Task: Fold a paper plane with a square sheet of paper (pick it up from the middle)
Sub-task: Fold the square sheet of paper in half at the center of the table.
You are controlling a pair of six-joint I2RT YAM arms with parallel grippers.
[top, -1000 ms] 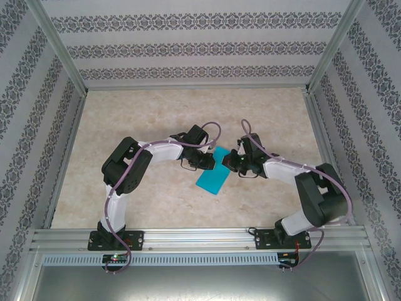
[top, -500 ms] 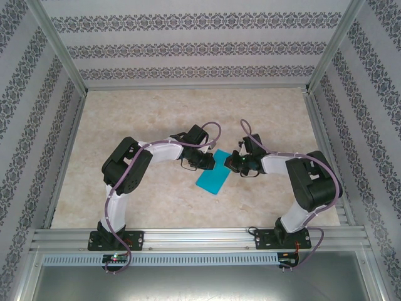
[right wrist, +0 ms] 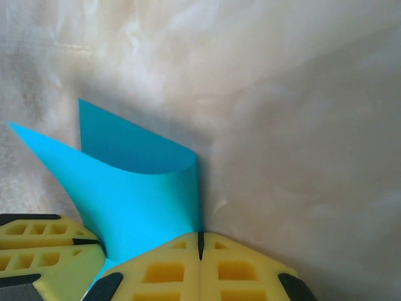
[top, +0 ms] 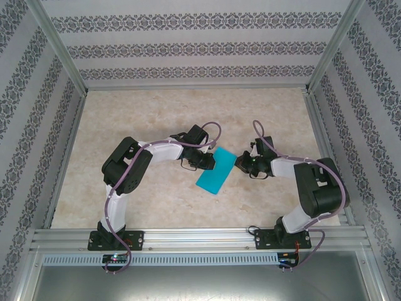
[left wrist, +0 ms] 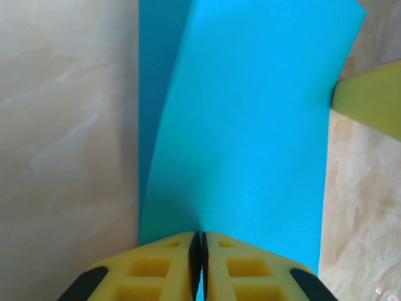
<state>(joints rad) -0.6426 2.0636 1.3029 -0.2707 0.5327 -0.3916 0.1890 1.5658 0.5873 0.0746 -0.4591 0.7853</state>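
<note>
The square sheet of paper point(top: 216, 171), teal-blue and folded to a narrower shape, lies mid-table with its upper layer lifted and curved point(right wrist: 138, 194). My left gripper point(top: 210, 162) is slightly open at the sheet's left edge. In the left wrist view the jaws point(left wrist: 200, 241) are at the paper point(left wrist: 250, 138), which stretches away from them. My right gripper point(top: 240, 164) is at the sheet's right edge. Its jaws point(right wrist: 200, 238) are shut, and the paper's edge runs straight into their seam. The right gripper's yellow finger point(left wrist: 369, 103) touches that edge.
The marble-patterned tabletop point(top: 156, 113) is fenced by aluminium rails point(top: 194, 238) and patterned walls point(top: 194, 47). The left gripper's fingers point(right wrist: 44, 244) sit close beside the right gripper's. Bare table lies behind and to both sides of the arms.
The right gripper has moved to the right, and the sheet's far end now spreads wider towards it. The right arm's elbow has shifted. The left gripper has stayed put.
</note>
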